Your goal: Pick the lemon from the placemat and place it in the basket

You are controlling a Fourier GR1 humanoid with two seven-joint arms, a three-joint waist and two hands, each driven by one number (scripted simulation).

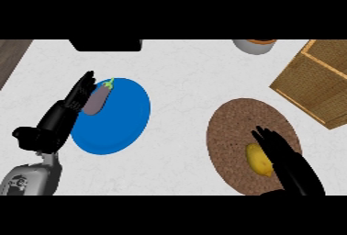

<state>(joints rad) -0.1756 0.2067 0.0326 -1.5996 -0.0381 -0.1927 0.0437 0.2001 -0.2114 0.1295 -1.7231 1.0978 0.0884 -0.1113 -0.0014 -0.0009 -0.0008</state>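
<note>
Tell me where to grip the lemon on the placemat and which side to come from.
Grip the lemon across its narrow middle, coming from above. It lies flat on the brown placemat with its long axis pointing roughly toward and away from the robot, so its left and right flanks are likely the easiest span. The right hand already hovers there.

One head view looks steeply down on the counter (pixel 183 82) from above.

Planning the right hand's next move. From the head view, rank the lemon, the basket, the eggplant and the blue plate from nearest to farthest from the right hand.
From the right hand:
1. Lemon, right beside the fingers on the brown placemat.
2. Basket, up at the right edge.
3. Blue plate, across the counter to the left.
4. Eggplant, on the plate's far left rim by the left hand.
</note>
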